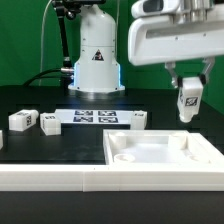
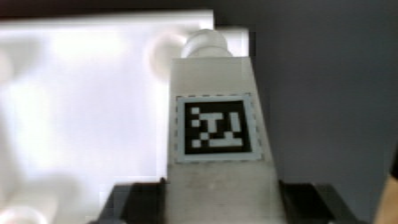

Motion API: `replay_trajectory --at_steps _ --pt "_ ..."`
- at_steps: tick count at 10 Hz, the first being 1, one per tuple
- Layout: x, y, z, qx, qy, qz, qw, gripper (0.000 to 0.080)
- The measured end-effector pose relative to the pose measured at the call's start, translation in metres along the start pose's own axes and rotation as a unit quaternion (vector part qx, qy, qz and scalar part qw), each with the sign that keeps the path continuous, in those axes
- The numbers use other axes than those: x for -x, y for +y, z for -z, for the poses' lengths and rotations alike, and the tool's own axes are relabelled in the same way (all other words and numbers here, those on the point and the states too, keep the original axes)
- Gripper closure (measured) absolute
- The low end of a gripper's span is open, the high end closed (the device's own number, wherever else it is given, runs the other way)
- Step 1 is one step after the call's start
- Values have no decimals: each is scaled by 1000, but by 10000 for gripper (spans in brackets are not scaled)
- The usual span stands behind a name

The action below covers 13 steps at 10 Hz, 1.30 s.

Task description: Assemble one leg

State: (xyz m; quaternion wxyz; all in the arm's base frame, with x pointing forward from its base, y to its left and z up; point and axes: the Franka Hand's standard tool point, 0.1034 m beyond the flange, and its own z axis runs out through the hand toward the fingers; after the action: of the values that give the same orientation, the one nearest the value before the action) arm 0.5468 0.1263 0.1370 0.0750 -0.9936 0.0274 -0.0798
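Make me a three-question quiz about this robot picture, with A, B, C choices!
1. Where in the exterior view is the held leg? A left, B middle, C right.
2. What colour is the table? A black, B red, C yellow.
3. What is the gripper doing? A open and empty, B shut on the leg, C pressing the table.

Answers:
1 C: it hangs in the air at that view's right.
2 A: the bare tabletop is black.
3 B: the wrist view shows the jaws clamping the leg's sides.
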Motion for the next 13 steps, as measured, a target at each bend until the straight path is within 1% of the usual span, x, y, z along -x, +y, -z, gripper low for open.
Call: replay_trajectory --at_steps 1,2,3,4,5,6,7,8,9,10,13 --pt "-4 1 0 -2 35 0 999 508" --pt "-4 0 0 -3 78 4 997 508" --pt "-2 -1 -1 -4 109 7 994 508" --pt "-4 -2 0 -6 138 9 990 508" --pt "-4 -2 -3 -6 171 20 985 508" --pt "-1 2 -14 -1 169 36 985 508" --pt "-10 5 -14 6 158 61 985 508" --pt "-22 8 -10 10 162 78 984 508" --pt "-29 14 -10 15 159 91 983 508" --pt "-35 15 -10 16 153 97 983 508" --pt "-35 15 -11 16 153 97 983 508"
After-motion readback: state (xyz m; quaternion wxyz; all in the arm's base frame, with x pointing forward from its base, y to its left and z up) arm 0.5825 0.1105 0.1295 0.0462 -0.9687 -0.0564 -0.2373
